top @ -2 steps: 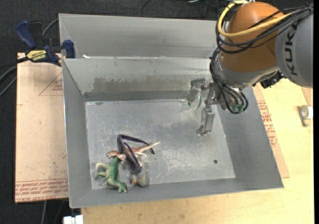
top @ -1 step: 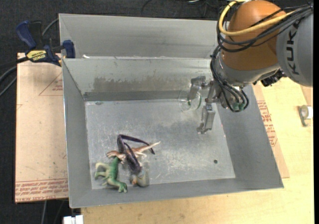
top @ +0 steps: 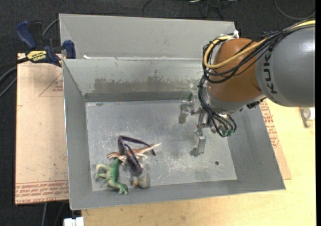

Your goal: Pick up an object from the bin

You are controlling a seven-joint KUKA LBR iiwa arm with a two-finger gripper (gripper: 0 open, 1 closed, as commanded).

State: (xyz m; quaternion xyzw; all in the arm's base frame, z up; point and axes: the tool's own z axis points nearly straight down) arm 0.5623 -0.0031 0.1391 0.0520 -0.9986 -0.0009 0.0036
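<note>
My gripper (top: 192, 130) hangs over the bare bin floor right of centre, open, with nothing between its fingers. One fingertip (top: 184, 115) points toward the back wall, the other (top: 198, 148) toward the front. To its left, apart from it, lies a small cluster of toy dinosaurs in the front left part of the bin. A purple dinosaur (top: 131, 158) is nearest, lying across a pale tan one (top: 147, 148). A green dinosaur (top: 113, 175) stands at the cluster's front left, with a grey-brown figure (top: 142, 182) beside it.
The orange wrist cover and its cables sit above the gripper at the right. The bin's slanted walls rise on all sides. Bare floor lies between the gripper and the toys.
</note>
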